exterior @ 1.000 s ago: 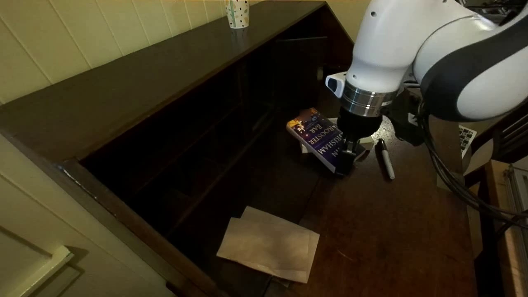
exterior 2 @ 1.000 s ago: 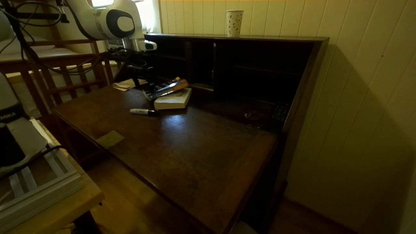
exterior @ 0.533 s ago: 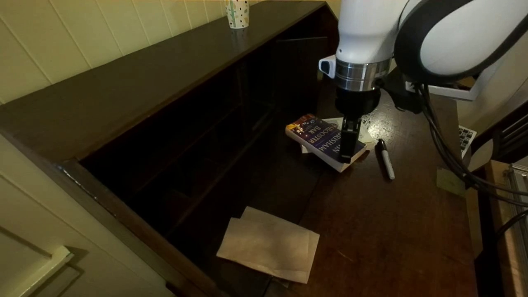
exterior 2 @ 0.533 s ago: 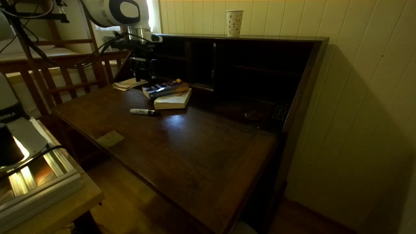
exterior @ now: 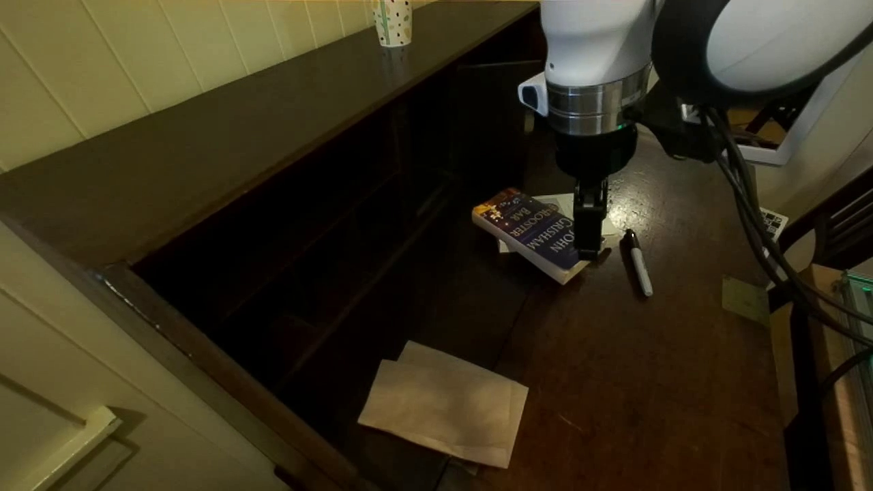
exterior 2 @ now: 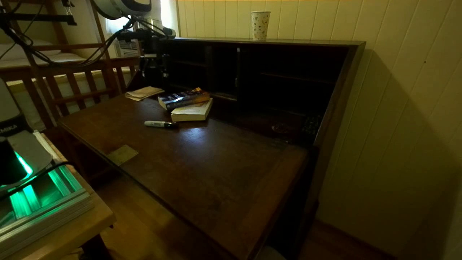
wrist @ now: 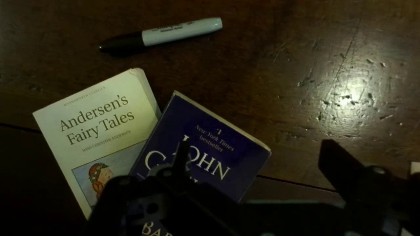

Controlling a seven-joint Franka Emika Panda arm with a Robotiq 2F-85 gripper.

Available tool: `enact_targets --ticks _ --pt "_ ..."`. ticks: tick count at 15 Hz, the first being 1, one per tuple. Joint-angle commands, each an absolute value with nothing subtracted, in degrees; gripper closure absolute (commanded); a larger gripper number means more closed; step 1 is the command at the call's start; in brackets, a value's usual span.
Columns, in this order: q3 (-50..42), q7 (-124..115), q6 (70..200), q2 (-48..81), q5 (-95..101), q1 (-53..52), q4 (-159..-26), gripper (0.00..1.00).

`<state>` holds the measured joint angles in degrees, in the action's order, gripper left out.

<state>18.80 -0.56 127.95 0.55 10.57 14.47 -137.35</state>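
Observation:
My gripper (exterior: 589, 249) is open and empty, with its fingers spread wide apart in the wrist view (wrist: 255, 144). It hangs above the books, and in an exterior view (exterior 2: 153, 74) it stands clear above the desk. A dark blue John Grisham paperback (exterior: 535, 235) lies slightly tilted across a pale book; it also shows in the wrist view (wrist: 213, 157), partly covered by a finger. The pale book, Andersen's Fairy Tales (wrist: 95, 121), lies under it and shows in an exterior view (exterior 2: 191, 113). A white marker with a black cap (wrist: 177, 34) lies beside the books.
Folded brown papers (exterior: 447, 402) lie on the desk. A dark hutch (exterior: 239, 150) with open shelves stands along the back, and a spotted cup (exterior 2: 260, 25) is on its top. A wooden railing (exterior 2: 83, 81) stands beyond the desk's far end. Cables hang from the arm.
My gripper has risen from the blue book's end and stands off it. The book, more tilted one second ago, has settled onto the pale book. The light at the robot's base has turned green.

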Motion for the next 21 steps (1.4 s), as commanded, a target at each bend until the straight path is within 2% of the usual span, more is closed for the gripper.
enact_targets --ticks 1,6,11,21 --pt "12.3 -7.4 121.1 3.0 18.7 5.3 -134.1 0.0" --pt "8.3 -6.6 121.3 2.4 18.3 0.1 -135.2 0.0" --pt "7.6 -6.5 121.3 2.3 18.3 0.1 -135.2 0.0" --pt "7.3 -25.8 119.1 10.0 38.9 -7.8 -132.4 0.0"
